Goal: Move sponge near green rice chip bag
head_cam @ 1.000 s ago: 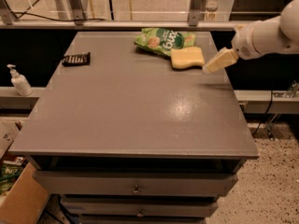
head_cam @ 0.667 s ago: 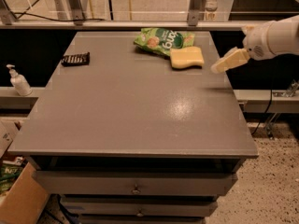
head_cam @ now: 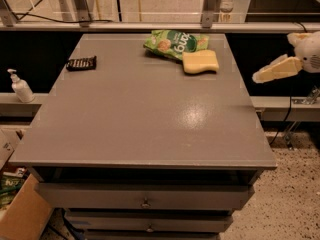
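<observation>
The pale yellow sponge (head_cam: 200,61) lies flat on the grey table (head_cam: 140,119) at the back right. It touches the near right edge of the green rice chip bag (head_cam: 175,43), which lies flat at the back middle. My gripper (head_cam: 261,76) is off the table's right edge, to the right of the sponge and apart from it, with its pale yellow fingers pointing left. It holds nothing.
A small black ridged bar (head_cam: 81,63) lies at the table's back left. A white pump bottle (head_cam: 20,86) stands on a ledge to the left. A cardboard box (head_cam: 20,214) sits on the floor at the lower left. Drawers run below the tabletop.
My gripper has drawn back to the right, from beside the sponge over the table to beyond the table's right edge. The sponge and bag have not moved.
</observation>
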{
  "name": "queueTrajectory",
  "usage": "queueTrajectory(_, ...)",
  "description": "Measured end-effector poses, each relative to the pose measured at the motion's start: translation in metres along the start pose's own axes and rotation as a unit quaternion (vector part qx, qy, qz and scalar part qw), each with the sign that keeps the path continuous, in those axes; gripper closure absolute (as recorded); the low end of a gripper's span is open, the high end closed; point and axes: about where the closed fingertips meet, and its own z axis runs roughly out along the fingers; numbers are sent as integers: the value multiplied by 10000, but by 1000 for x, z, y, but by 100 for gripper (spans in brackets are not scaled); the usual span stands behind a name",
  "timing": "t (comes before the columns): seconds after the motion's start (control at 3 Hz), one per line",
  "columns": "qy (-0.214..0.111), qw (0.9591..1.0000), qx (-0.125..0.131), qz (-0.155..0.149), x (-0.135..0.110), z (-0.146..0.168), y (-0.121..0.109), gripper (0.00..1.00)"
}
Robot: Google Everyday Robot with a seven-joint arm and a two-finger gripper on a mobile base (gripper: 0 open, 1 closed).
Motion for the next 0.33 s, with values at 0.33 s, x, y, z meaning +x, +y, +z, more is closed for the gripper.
queueTrajectory(0.33,-11,10000,31,40,3,-5,-2,0)
